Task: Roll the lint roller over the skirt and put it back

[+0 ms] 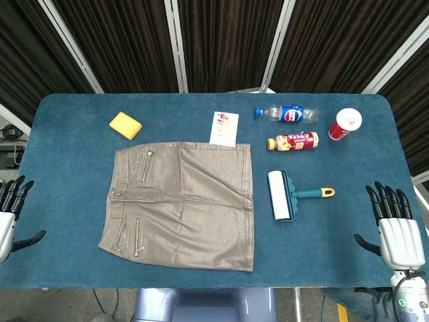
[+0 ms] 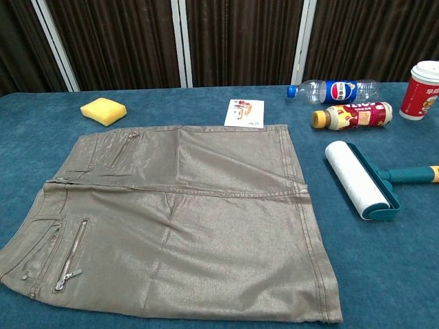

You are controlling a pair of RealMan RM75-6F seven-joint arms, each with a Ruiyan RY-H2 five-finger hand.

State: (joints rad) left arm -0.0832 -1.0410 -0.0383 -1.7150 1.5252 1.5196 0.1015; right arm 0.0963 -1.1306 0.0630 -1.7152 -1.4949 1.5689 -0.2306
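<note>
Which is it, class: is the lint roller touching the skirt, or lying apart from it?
Apart. In the chest view, a strip of bare blue table shows between the lint roller and the skirt; the head view shows the same gap.

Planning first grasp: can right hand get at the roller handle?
Probably yes. The right hand is open at the table edge, and only bare cloth lies between it and the roller handle, which points toward it.

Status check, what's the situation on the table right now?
Left hand open, right hand open, both at table edge. Roller untouched, right of skirt. Nothing between right hand and roller.
</note>
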